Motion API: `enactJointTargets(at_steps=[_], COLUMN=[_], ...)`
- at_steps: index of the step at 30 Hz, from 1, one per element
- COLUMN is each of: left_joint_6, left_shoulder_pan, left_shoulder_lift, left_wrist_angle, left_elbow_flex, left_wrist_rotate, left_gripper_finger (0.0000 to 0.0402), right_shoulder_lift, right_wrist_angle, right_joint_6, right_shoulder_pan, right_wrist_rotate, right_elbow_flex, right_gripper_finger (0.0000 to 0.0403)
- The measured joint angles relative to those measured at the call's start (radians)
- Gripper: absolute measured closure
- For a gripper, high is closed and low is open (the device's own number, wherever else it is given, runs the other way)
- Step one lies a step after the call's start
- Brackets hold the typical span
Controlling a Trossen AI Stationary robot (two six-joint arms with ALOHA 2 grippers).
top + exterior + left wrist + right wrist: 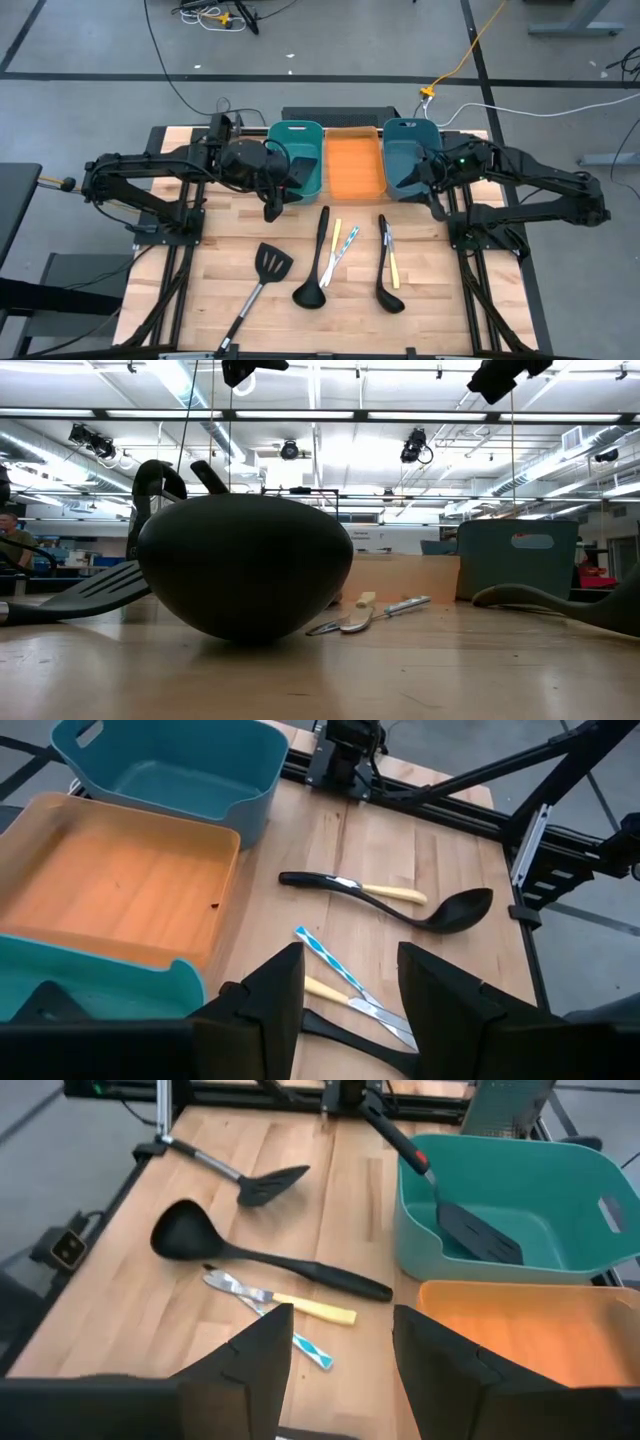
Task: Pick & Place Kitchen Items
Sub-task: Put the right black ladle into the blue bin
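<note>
Inside the left teal bin [297,150], a black spatula [478,1232] leans under the left gripper [272,208], jaws apart and empty; the right gripper [437,207] waits parted over the wooden table [430,300].

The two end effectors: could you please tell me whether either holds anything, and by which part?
Nothing is held. The left end effector and the right end effector are both open, with only the table and utensils lying on it showing between their fingers.
</note>
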Motion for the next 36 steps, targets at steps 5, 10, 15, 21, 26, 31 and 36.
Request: enactJointTargets(at_steps=[5, 10, 15, 21, 26, 31, 36], left_joint_6=[0.0, 0.01, 0.078, 0.088, 0.074, 0.074, 0.074], left_shoulder_pan=[0.0, 0.0, 0.0, 0.0, 0.0, 0.0, 0.0], left_shoulder_lift=[0.0, 0.0, 0.001, 0.001, 0.001, 0.001, 0.001], left_wrist_angle=[0.022, 0.045, 0.064, 0.066, 0.066, 0.066, 0.066], left_elbow_flex=[0.0, 0.0, 0.0, 0.0, 0.0, 0.0, 0.0], left_wrist_rotate=[-0.001, -0.001, -0.002, -0.001, -0.001, -0.001, -0.001], left_gripper_finger=[0.0235, 0.0235, 0.0235, 0.0235, 0.0235, 0.0235, 0.0235], right_shoulder_lift=[0.004, 0.004, 0.004, 0.013, 0.04, 0.073, 0.109], right_wrist_angle=[-0.012, -0.04, -0.088, -0.111, -0.125, -0.134, -0.155], right_joint_6=[-0.034, -0.046, -0.112, -0.17, -0.17, -0.192, -0.211], right_shoulder_pan=[0.001, 0.001, 0.001, 0.001, 0.001, 0.001, 0.001], right_wrist_rotate=[0.0, 0.0, 0.0, 0.0, 0.0, 0.0, 0.01], right_elbow_flex=[0.0, 0.0, 0.0, 0.0, 0.0, 0.0, 0.0], right_gripper_finger=[0.0222, 0.0222, 0.0222, 0.0222, 0.0222, 0.0222, 0.0222])
